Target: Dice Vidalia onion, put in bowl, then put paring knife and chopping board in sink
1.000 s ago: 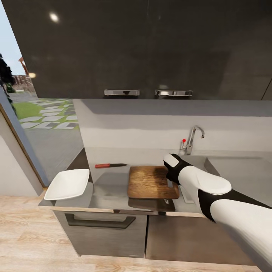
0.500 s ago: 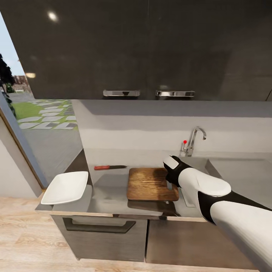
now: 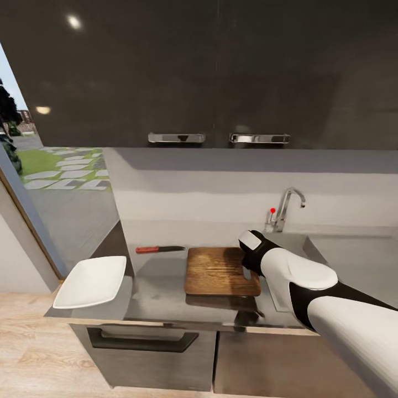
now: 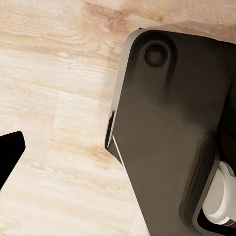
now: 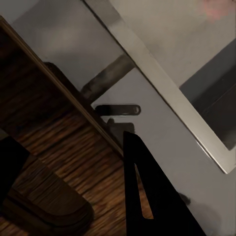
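Two dark fingers [image 5: 147,196] of my right gripper [image 3: 247,271] are spread apart over the right edge of the chopping board [image 3: 219,270], and they hold the board. I see the board held a little above the countertop [image 3: 160,293], just left of the sink [image 3: 354,260]. The paring knife [image 3: 160,249] lies behind the board's left corner. The white bowl [image 3: 91,282] sits at the counter's left end. My left gripper hangs over the wooden floor [image 4: 54,98]; I cannot tell if its fingers are apart.

Even, soft render light; ceiling spots glare on the dark cabinets [image 3: 199,66], wrist views slightly blurred.
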